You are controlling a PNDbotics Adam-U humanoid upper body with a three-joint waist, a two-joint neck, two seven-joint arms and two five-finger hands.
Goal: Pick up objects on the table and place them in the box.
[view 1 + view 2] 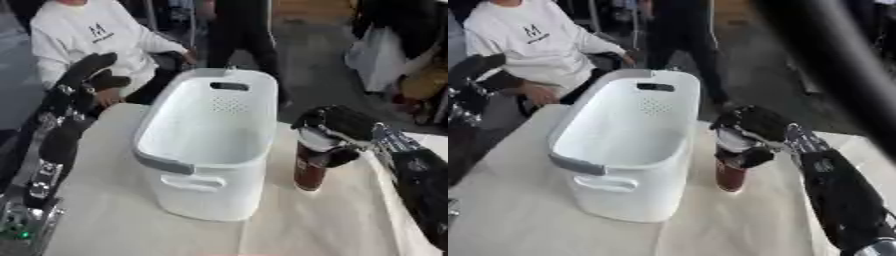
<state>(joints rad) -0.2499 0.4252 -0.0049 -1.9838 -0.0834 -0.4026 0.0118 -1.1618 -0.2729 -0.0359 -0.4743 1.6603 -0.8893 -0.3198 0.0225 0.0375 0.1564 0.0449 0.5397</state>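
Two arms are in play from where I stand, though only one is doing anything. Far left, the left hand (87,75) is raised above the edge of the surface (114,220), well apart from everything; it reads as a dark shape, and I cannot tell whether its fingers are spread or curled. Next along sits the white basket (210,145), long and deep, with a grey handle folded down along its rim and nothing visible inside. Just to its right stands a dark red paper cup (308,172) with a pale upper part, upright, its base on or barely above the cloth-covered surface. The right hand (337,125) is curled over the top of that cup, fingers and thumb wrapped round its upper end from the right.

My worry is the grip sits very high, near the lid, so the long body below could swing or slip out once lifted. The basket wall is tall and close by; if the cup isn't raised enough, its bottom could strike the rim and be knocked from the fingers, or nudge the basket across the cloth. Dropped upright, it may topple and rattle inside.
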